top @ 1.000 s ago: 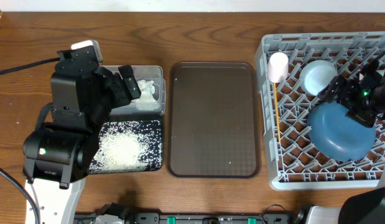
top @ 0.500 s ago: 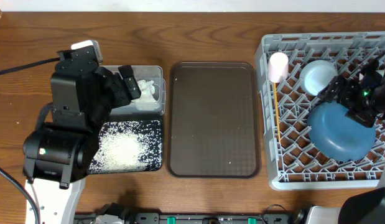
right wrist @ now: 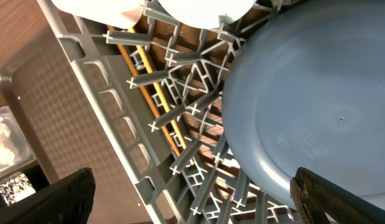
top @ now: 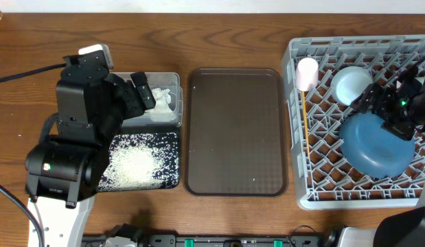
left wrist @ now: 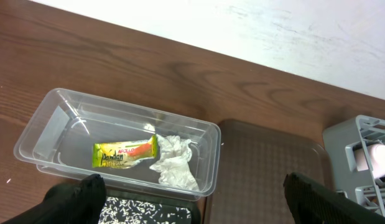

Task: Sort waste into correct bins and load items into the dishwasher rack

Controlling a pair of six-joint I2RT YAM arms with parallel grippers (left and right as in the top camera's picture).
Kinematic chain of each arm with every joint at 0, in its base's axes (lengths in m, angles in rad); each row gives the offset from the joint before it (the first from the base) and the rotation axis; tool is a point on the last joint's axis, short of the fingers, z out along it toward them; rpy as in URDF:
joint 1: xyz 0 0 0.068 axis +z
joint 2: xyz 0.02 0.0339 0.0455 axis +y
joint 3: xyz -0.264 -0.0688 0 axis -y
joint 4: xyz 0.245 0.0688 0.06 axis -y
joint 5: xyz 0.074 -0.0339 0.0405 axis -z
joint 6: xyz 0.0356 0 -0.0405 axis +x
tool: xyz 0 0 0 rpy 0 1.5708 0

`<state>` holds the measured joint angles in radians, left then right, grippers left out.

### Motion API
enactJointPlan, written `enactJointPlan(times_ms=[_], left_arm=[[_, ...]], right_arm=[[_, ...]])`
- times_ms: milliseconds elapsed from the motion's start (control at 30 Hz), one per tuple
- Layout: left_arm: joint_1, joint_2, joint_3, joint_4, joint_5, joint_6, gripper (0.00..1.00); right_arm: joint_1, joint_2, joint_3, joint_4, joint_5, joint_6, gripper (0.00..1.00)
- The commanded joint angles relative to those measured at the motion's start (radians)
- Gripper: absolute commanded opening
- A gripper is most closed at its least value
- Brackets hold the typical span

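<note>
The left gripper point(left wrist: 195, 200) is spread empty above the tub point(left wrist: 40, 127), where the wrapper point(left wrist: 125, 154) and napkin point(left wrist: 173, 163) are lodged. In the rack point(top: 294, 137), the plate point(top: 373, 147) could be toppled if clipped by the right gripper point(right wrist: 192, 199), also spread empty.

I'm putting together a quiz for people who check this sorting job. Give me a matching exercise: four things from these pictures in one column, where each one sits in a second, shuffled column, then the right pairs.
Things
1. snack wrapper
2. rice grains
3. dark-blue plate
4. brown tray

Places
A. in the grey rack
B. flat on the table, just left of the rack
C. in the clear tub, beside the napkin
D. in the black bin

Pairs: 1-C, 2-D, 3-A, 4-B
</note>
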<state>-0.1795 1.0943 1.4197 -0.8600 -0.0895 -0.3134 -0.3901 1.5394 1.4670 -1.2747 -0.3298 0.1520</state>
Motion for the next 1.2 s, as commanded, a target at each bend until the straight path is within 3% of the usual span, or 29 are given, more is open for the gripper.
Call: enactJointPlan(times_ms=[0, 400, 867, 1167], left_arm=[[0.004, 0.004, 0.018, 0.000, -0.013, 0.010, 0.94], [0.004, 0.004, 0.018, 0.000, -0.013, 0.010, 0.94], [0.004, 0.004, 0.018, 0.000, -0.013, 0.010, 0.94], [0.004, 0.004, 0.018, 0.000, -0.013, 0.010, 0.94]], right_arm=[[0.005, -0.050, 0.014, 0.000, -0.014, 0.000, 0.99], [0.041, -0.288, 0.014, 0.000, -0.014, 0.000, 0.99], [0.430, -0.558, 0.014, 0.001, -0.003, -0.011, 0.99], [0.529, -0.757, 0.013, -0.002, 0.132, -0.043, 0.99]])
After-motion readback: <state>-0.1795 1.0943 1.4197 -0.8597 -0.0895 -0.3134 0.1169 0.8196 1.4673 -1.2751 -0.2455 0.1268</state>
